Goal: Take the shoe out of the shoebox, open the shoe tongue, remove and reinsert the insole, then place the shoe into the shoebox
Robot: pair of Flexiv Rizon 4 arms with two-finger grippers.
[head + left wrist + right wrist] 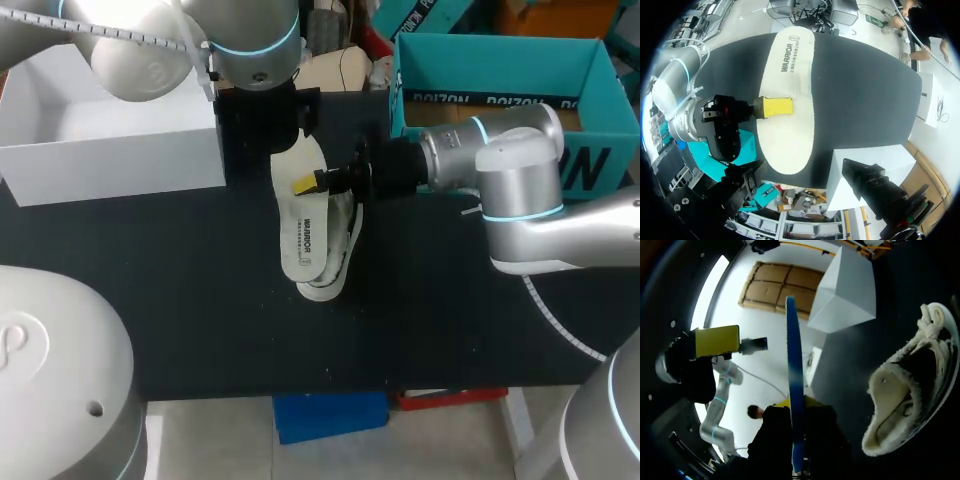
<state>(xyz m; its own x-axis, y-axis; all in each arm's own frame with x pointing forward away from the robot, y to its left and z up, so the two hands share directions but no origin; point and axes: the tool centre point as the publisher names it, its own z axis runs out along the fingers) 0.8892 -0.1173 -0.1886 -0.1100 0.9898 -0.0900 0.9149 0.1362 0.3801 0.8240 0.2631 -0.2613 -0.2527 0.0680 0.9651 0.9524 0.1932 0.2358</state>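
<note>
White insole (300, 240) in R gripper (310, 184), shoe (341, 250) under, shoebox (495, 70) behind

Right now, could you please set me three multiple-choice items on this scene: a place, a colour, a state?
1. Where is the shoe? A in a box; B on the table; C held aloft.
2. What colour is the right-hand box? A teal; B red; C white.
3. The insole is: A inside the shoe; B flat on the table; C held by the right gripper.
Key: B, it lies on the table under the insole; A, its walls are teal; C, the gripper clamps it above the shoe.
</note>
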